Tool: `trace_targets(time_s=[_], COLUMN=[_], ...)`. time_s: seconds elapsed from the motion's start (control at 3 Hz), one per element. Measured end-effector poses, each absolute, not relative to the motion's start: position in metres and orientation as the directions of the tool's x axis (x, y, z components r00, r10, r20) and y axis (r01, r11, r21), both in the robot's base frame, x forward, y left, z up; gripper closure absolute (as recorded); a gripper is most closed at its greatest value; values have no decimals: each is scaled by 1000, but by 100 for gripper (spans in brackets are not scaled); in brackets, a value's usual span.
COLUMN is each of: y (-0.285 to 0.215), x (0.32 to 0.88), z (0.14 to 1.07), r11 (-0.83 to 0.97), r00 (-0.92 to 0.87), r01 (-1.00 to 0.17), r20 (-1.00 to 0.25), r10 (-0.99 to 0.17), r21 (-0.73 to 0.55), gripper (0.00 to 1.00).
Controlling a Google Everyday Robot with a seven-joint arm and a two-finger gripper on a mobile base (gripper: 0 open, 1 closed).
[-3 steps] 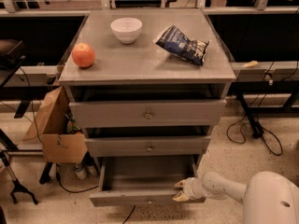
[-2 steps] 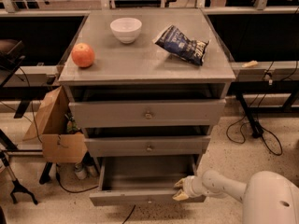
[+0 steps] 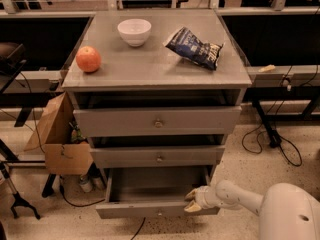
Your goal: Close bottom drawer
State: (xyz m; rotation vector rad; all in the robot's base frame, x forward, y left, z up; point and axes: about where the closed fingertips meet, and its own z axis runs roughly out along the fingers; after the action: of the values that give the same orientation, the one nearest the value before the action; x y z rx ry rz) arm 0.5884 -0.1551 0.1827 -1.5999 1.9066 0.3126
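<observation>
Low in the frame, the bottom drawer (image 3: 150, 188) stands pulled well out of the desk (image 3: 155, 64), its plain grey inside open to view and its slim front panel lying nearest the lower edge. The end effector (image 3: 191, 201) comes in from the lower right on its white arm (image 3: 235, 198) and sits right at the panel's right-hand end, well to the right of the small centre knob (image 3: 159, 213). Its two tan fingers (image 3: 192, 194) are spread, one high and one low, with nothing pinched between them that I can see.

Here's the relation that matters: the panel's long axis runs left to right across the frame, and the drawer has to travel up the frame, back into the desk. So I'd expect an off-centre shove from that right end, which could skew the drawer on its runners.

Whether the fingers actually touch the panel, or straddle its top rim, I can't tell. The end effector covers the drawer's right front corner, and the robot's body is cut off at the lower right corner.
</observation>
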Motion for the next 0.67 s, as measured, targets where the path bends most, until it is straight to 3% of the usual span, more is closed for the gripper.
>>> trace_targets(time_s=[0.67], y=[-147], x=[596], z=[188], r11=[232], r00=[-58], r01=[-949], r20=[-604], r10=[-795], r21=[-214], gripper=[12])
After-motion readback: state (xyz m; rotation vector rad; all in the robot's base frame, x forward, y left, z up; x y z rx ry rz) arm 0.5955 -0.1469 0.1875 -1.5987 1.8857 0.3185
